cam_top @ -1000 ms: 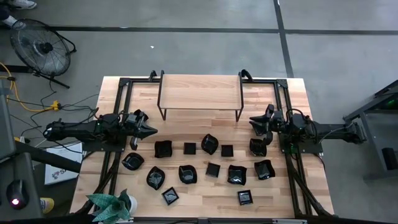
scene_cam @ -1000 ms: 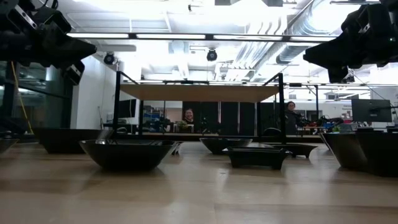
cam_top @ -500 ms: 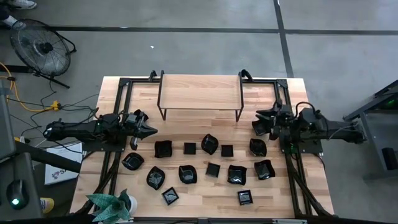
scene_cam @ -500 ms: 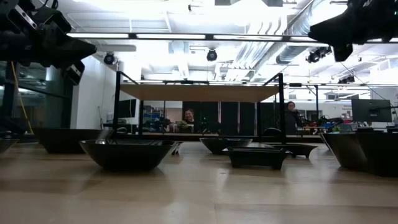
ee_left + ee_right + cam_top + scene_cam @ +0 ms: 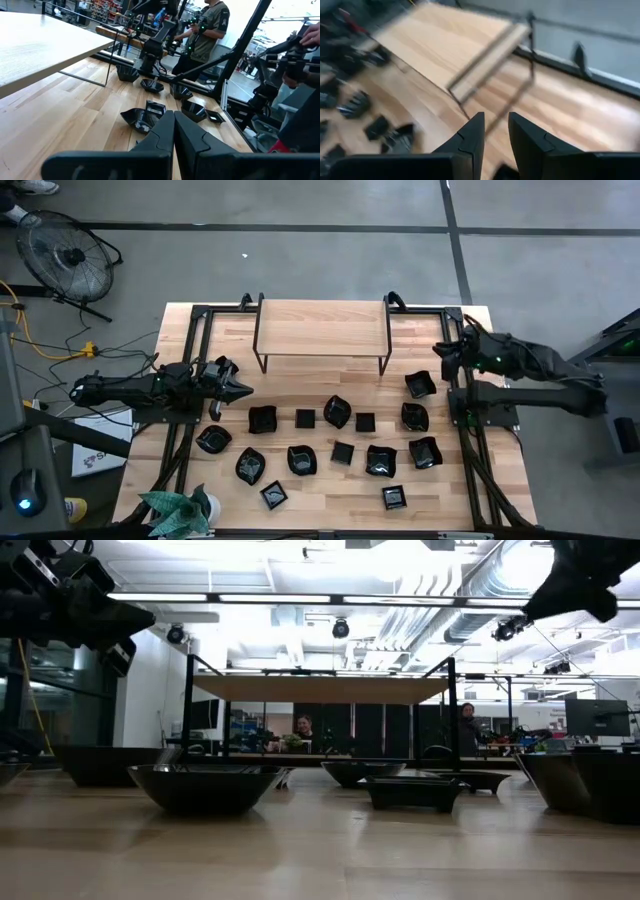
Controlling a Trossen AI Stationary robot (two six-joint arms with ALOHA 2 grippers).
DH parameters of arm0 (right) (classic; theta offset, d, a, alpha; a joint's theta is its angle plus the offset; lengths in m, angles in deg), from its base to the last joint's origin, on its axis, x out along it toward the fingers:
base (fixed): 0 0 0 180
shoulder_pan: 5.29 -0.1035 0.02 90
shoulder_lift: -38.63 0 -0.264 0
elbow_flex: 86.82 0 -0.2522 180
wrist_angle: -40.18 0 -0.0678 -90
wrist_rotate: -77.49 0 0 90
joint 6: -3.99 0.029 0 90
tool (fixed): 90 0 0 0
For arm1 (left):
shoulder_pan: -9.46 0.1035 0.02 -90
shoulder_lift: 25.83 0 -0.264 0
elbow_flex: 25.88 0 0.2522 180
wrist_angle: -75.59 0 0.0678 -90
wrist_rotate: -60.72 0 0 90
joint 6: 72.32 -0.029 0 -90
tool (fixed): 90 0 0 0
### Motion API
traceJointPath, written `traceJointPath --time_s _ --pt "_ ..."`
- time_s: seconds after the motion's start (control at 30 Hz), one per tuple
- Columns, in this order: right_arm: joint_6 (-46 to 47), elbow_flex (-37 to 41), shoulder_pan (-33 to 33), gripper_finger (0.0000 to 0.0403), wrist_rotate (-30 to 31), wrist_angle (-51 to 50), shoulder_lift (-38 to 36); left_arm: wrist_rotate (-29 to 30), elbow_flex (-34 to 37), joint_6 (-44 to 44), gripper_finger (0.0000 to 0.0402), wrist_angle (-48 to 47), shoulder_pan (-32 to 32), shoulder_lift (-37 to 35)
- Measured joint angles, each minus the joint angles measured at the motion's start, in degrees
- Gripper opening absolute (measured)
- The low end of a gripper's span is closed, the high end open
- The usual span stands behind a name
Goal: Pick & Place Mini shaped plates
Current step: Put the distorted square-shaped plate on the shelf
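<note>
Several small glossy black plates (image 5: 343, 452) of varied shapes rest flat on the wooden table, spread across its near half; the low view shows them as dark bowls (image 5: 205, 785). One plate (image 5: 420, 385) sits apart, nearer the right arm's base. My left gripper (image 5: 245, 390) hovers shut at the table's left, above and left of the plates (image 5: 145, 119). My right gripper (image 5: 440, 350) is raised high at the right edge, fingers slightly apart (image 5: 496, 120), holding nothing.
A wooden shelf on thin black legs (image 5: 322, 330) stands at the table's far middle. A green plant (image 5: 180, 510) sits at the near left corner. Black frame rails (image 5: 190, 380) run along both sides. People stand in the room beyond the table (image 5: 207, 30).
My right gripper has risen and swung from above the table's right side toward the far right edge, turning as it went. The plate nearest the right arm's base now shows where that gripper hovered. My left arm kept still.
</note>
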Motion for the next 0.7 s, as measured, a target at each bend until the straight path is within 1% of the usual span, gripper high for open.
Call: traceJointPath --time_s 0.17,0.3,0.37,0.5,0.57,0.63,0.7 --pt "2.11 -7.68 6.4 0.0083 -3.15 -9.63 7.85 0.0 0.0 0.0 0.0001 0.01 0.0 0.0" --pt "-2.6 -12.42 9.72 0.0083 -6.87 -14.82 13.73 0.0 0.0 0.0 0.0001 -0.01 0.0 -0.02" --pt "-7.47 -14.33 10.92 0.0083 -10.06 -16.97 16.48 0.0 0.0 0.01 0.0001 0.01 0.01 -0.02" --pt "-23.36 -16.83 12.5 0.0083 -19.57 -18.54 21.36 0.0 0.0 0.02 0.0001 0.01 0.02 0.0" --pt "-29.74 -17.68 13.56 0.0083 -23.07 -18.94 23.55 0.0 0.0 0.01 0.0001 0.01 0.01 0.0" --pt "-34.16 -17.99 14.51 0.0083 -24.68 -19.05 25.5 0.0 0.0 0.01 0.0001 0.01 0.02 -0.01" --pt "-36.48 -18.01 15.35 0.0083 -24.73 -19.29 27.34 0.0 0.0 0.0 0.0001 -0.01 0.0 -0.02"
